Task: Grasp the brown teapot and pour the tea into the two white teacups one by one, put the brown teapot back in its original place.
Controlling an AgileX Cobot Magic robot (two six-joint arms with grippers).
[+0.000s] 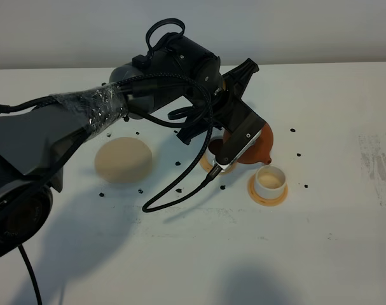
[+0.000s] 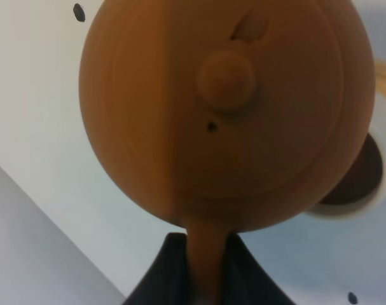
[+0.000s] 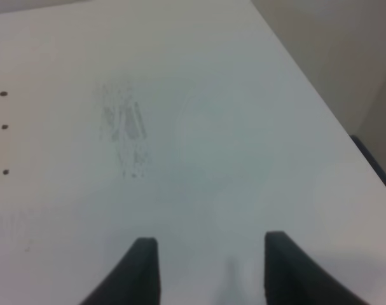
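Brown teapot [image 1: 261, 147] off the pale beige disc [image 1: 123, 159], held above the tabletop [image 1: 332, 114] by the left gripper [image 2: 206, 257]; jaws closed on the loop handle, lid and knob on top in the left wrist view. Pot hanging between the two white teacups, close over both; exact tilt and spout position not clear from these views. Cup nearer the disc [image 1: 215, 151] partly hidden behind the gripper, dark inside in both the exterior and left wrist views [image 2: 361, 190], so judged already filled. Other cup [image 1: 271, 179] on its orange-tan coaster [image 1: 267, 198], plain white inside, judged not yet filled. No stream of tea visible. Right gripper [image 3: 212, 267] well off to the side over bare tabletop, jaws apart, holding nothing; not seen in the exterior view. Small dark specks [image 1: 292, 130] scattered around the cups. Estimate: grasp and lift done, first pour probably done. Left to do: pour into the white-looking cup, then return the pot to the beige disc and release.
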